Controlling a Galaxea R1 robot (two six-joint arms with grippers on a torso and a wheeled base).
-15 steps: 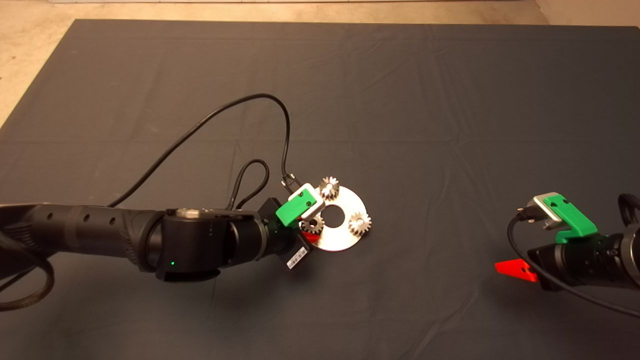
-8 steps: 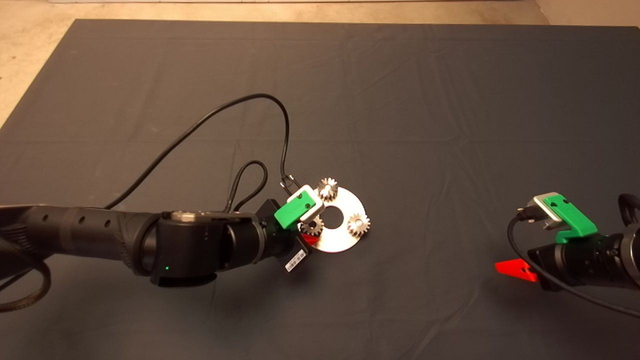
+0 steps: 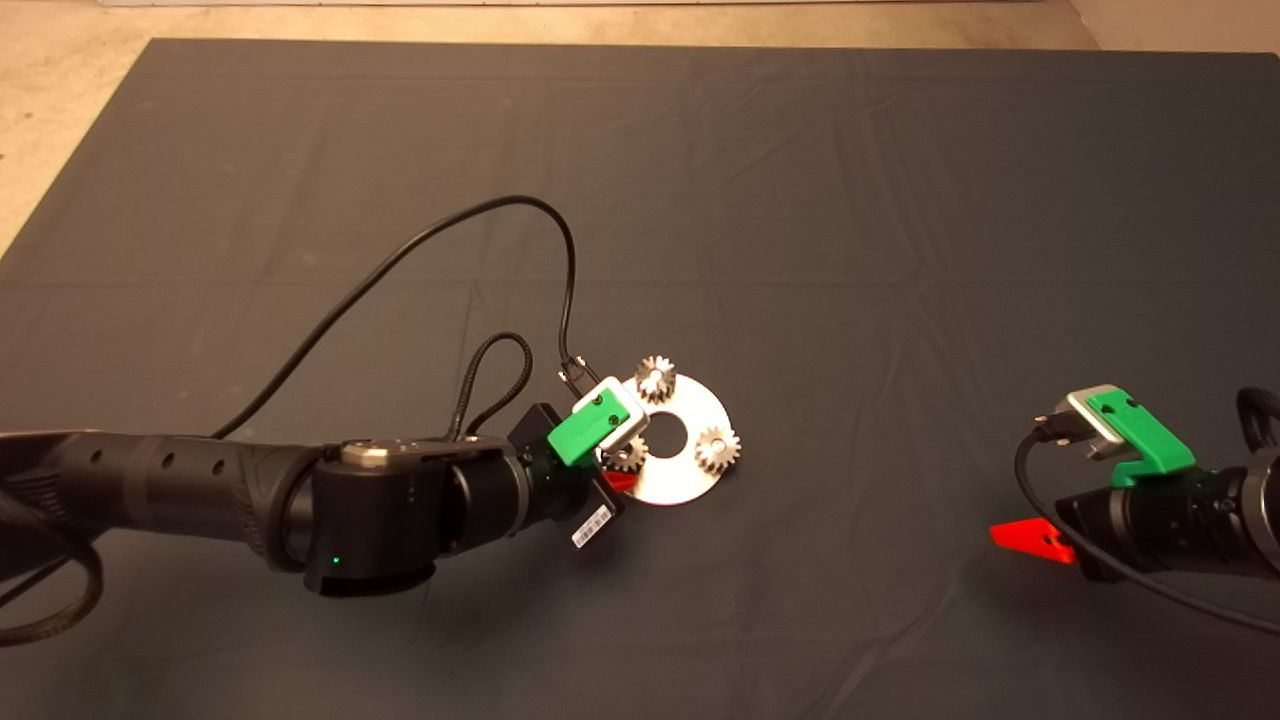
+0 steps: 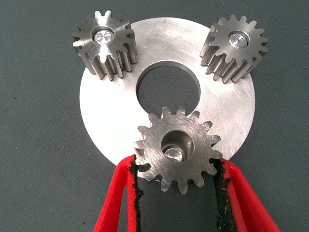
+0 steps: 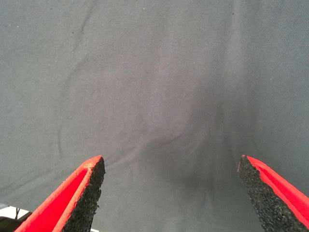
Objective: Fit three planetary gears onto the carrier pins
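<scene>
Right now your left tool [image 4: 176, 166] pinches the third gear [image 4: 177, 149] by its teeth, one black pad on each side. That gear lies flat, its bore axis roughly upright, and it sits over the plate [image 4: 108, 128] at its rim nearest the tool, at about 8 o'clock from the plate's centre hole in the head view [image 3: 627, 456]. Through the bore you can see the pin [image 4: 173, 153], off-centre toward the tool side; you cannot tell whether the gear is fully seated.

Two other gears stand on the plate [image 3: 690, 480], each with a pin end showing flush in its centre: one [image 3: 655, 379] at about 11 o'clock from the centre hole, the other [image 3: 717, 449] at about 4 o'clock. In the left wrist view these are the gear [image 4: 104, 44] and the gear [image 4: 235, 47], both with axes upright and teeth overhanging the plate edge. The three gears are well apart from each other.

Your left arm reaches in from 9 o'clock across the worktop [image 3: 860, 220]. Your right tool [image 5: 169, 191] waits at the 3 o'clock edge [image 3: 1030, 538], fingers spread wide over bare mat, holding nothing.
</scene>
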